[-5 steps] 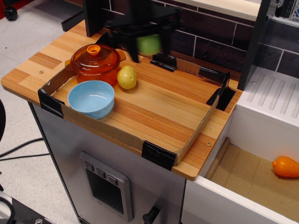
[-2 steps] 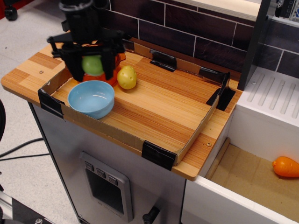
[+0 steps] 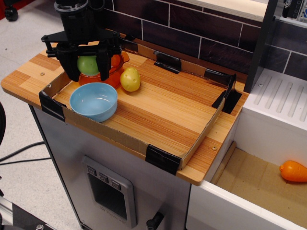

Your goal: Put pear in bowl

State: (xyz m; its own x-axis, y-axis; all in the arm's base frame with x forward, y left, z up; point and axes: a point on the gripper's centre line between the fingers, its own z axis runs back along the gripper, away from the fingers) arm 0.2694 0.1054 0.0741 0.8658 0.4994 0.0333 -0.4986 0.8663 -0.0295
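the black robot gripper (image 3: 88, 64) hangs above the back left of the wooden counter with its jaws clenched around the small, smooth, round light-green pear (image 3: 88, 64), which sits between the two black fingers, clear of the surface. the light blue, round, shallow plastic bowl (image 3: 94, 101) is in front of and below the held fruit, empty, with the orange transparent lidded pot (image 3: 112, 62) just behind it and the lumpy yellow fruit (image 3: 130, 79) close to its right rim.

the step in hand looks like the carry to the bowl. to do it well, the pear likely needs bringing forward until it hangs over the bowl's centre, then lowering close to the bottom before letting go, since a round fruit dropped from height could bounce out. the fingers should stay clear of the yellow fruit and the pot.
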